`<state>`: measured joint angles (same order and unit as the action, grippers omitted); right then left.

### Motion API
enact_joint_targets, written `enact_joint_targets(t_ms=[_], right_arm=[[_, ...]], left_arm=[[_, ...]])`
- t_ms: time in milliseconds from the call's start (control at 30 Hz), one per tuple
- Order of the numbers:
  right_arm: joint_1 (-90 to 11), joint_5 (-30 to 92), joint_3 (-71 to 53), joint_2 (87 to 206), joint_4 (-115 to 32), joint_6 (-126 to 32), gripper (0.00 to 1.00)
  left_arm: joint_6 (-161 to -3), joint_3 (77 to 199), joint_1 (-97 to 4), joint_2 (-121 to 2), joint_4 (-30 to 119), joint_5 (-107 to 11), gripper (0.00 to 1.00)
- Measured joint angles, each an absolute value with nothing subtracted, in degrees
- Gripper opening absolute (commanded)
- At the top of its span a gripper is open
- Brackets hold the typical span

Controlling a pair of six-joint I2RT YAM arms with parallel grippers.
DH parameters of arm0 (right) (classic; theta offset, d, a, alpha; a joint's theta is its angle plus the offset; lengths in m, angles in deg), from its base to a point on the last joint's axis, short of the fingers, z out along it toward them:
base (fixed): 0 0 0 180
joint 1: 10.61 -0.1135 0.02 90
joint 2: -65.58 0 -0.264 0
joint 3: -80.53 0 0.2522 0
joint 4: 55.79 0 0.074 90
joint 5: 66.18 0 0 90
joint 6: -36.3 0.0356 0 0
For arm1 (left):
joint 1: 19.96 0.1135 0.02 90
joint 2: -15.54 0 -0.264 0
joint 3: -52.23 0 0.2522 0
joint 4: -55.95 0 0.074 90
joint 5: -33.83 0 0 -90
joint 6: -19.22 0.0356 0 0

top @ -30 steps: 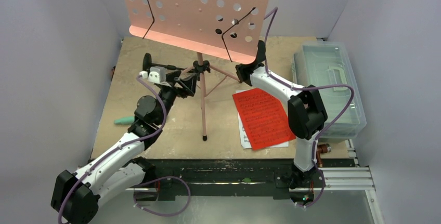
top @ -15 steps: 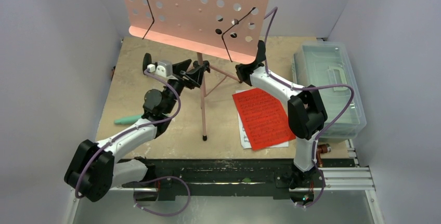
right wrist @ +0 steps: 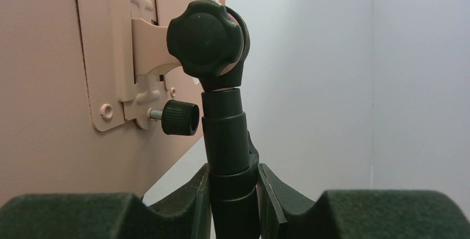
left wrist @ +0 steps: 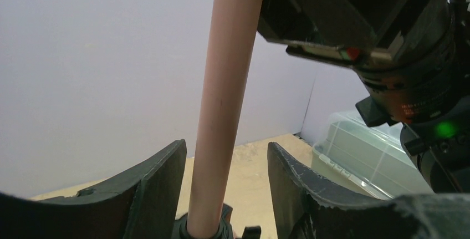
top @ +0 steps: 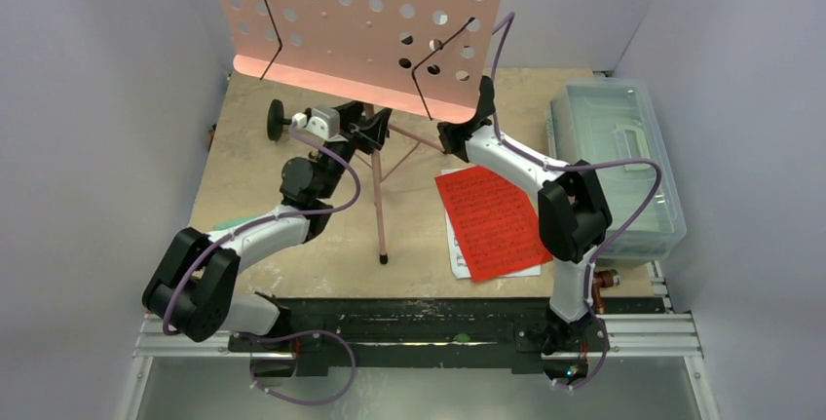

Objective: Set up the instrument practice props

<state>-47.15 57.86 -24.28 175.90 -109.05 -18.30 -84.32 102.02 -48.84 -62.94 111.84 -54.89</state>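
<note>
The pink perforated music stand [top: 360, 20] stands at the back middle, its pink pole [top: 380, 196] reaching down to the table. My left gripper [top: 370, 133] is open, its jaws on either side of the pole [left wrist: 221, 111] just above the tripod hub, not clamped [left wrist: 227, 189]. My right gripper [top: 450, 133] is shut on the stand's black neck [right wrist: 224, 133] below the tilt knob [right wrist: 205, 39]. Red sheet music [top: 492, 217] lies on a white page [top: 456, 256] right of the pole. A small black round-base stand [top: 277, 120] sits at the back left. The teal tube [top: 226, 225] peeks out from under my left arm.
A clear lidded plastic box [top: 614, 162] stands along the right edge and also shows in the left wrist view [left wrist: 360, 156]. The stand's tripod legs [top: 414, 157] spread over the middle of the table. Grey walls close in on three sides.
My left arm has swung right and forward, bringing its open jaws around the stand's pole and uncovering the small black stand. The pink desk has shifted slightly left. The right arm has stayed put.
</note>
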Motion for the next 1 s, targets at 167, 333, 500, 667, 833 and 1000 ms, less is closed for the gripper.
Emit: enact_joint_targets(t_ms=[167,333,500,667,833,1000], right_arm=[[-48.15,57.86,-24.3,175.9,-108.88,-18.72,0.0],[-48.61,56.29,-24.23,175.64,-106.32,-19.92,0.35],[-48.44,50.71,-21.66,170.66,-96.11,-20.99,0.58],[-45.42,45.31,-12.74,161.74,-92.53,-17.84,0.72],[-39.23,43.83,-3.36,154.48,-88.22,-15.02,0.77],[-35.87,44.29,-0.45,153.15,-81.51,-16.03,0.75]], left_arm=[[-82.6,104.29,-48.84,-63.2,111.14,-55.02,0.24],[-77.98,104.4,-48.32,-63.27,110.0,-54.52,0.02],[-76.17,104.69,-48.23,-63.11,107.73,-54.48,0.0],[-75.65,105.08,-48.27,-62.55,105.74,-53.54,0.0],[-75.3,105.8,-48.27,-61.43,102.31,-53.36,0.0],[-75.01,106.06,-48.27,-60.12,99.42,-53.38,0.0]])
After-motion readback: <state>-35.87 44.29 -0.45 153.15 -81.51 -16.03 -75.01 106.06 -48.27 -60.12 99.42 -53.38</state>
